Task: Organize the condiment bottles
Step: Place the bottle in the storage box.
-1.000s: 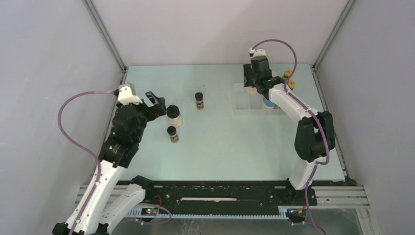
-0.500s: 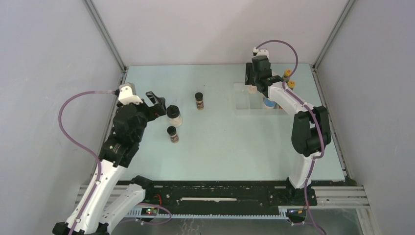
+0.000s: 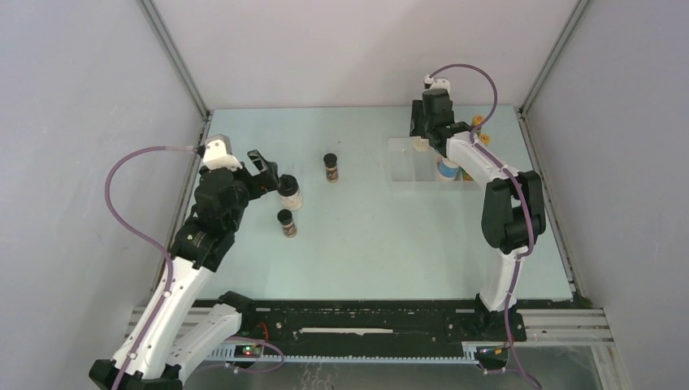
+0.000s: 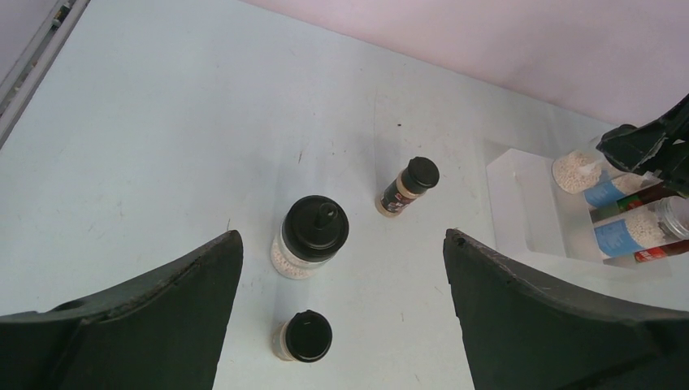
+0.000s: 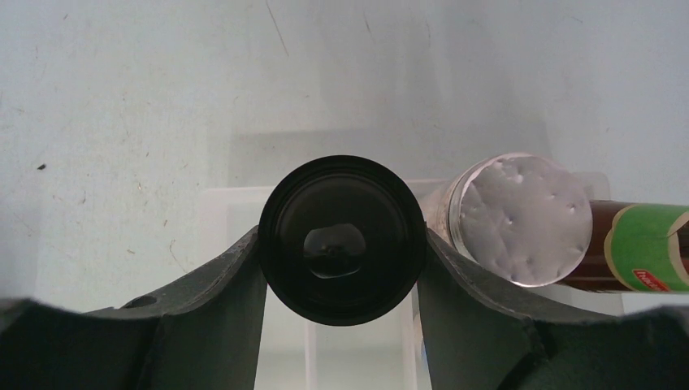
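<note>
My right gripper [image 3: 420,138] is shut on a black-lidded pale jar [image 5: 342,240], holding it over the clear organizer tray [image 3: 402,166] at the back right. Right beside it stands a grey-lidded jar [image 5: 520,219], and a red sauce bottle [image 5: 642,248] lies past that. Blue-labelled jars [image 4: 630,231] and yellow-capped red bottles [image 3: 481,132] sit at the tray. My left gripper [image 3: 270,169] hangs open at the left, above and just short of a second black-lidded jar [image 4: 315,236]. One tiny dark jar [image 4: 307,335] stands close by and another [image 4: 409,185] farther back.
Grey enclosure walls and metal frame posts [image 3: 175,61] ring the pale green table [image 3: 390,244]. The table's left edge [image 4: 32,73] runs near my left arm. The right arm's elbow [image 3: 510,215] rises above the table's right side.
The right gripper has carried the black-lidded jar slightly back and to the right over the tray. The left arm has shifted a little forward toward the jars, still open.
</note>
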`<state>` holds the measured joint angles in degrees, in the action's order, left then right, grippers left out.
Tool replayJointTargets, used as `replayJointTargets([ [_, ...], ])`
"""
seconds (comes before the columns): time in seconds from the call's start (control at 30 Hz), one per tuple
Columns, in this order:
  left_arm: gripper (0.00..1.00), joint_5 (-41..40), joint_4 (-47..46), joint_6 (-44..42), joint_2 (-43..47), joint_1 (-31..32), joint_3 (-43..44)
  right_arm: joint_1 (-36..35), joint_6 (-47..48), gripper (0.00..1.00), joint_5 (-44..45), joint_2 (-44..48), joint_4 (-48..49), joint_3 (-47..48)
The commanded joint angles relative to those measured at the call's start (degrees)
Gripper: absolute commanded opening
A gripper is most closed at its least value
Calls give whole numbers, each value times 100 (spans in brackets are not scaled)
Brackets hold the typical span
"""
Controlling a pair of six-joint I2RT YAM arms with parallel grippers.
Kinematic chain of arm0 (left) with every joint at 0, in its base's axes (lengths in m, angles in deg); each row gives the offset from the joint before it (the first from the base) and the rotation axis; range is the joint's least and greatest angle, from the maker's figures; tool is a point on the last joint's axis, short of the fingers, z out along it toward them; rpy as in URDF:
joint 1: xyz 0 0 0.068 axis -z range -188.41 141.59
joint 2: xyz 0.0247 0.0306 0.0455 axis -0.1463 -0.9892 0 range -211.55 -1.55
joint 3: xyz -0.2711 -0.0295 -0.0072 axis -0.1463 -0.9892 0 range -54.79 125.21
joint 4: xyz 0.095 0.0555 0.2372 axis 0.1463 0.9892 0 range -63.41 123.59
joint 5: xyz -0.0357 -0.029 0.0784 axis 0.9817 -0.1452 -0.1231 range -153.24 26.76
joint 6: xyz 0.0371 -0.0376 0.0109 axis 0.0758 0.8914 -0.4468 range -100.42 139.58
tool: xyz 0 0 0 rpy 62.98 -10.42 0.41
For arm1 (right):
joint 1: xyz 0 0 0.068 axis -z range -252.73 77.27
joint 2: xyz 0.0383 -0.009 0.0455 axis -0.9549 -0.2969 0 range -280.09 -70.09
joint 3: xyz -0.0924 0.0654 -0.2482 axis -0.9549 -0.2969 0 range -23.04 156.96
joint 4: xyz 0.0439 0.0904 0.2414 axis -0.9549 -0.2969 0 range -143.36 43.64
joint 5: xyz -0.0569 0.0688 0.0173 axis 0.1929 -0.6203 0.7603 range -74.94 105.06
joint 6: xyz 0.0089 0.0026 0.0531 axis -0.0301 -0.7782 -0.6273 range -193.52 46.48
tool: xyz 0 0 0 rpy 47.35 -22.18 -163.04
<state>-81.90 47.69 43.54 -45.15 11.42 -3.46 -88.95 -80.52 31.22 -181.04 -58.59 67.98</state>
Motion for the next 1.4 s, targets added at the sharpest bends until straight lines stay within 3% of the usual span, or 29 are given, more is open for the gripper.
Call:
replayJointTargets([
  [0.0, 98, 27, -133, -78, -52, -32, -50, 73, -72, 0, 19, -29, 443, 410],
  [0.63, 98, 36, -208, -103, -212, -32, 0, 141, -82, 0, -115, -323, 421, 402],
  [1.37, 98, 121, -198, -25, -33, -32, -67, 37, -106, 0, 70, 233, 681, -350],
])
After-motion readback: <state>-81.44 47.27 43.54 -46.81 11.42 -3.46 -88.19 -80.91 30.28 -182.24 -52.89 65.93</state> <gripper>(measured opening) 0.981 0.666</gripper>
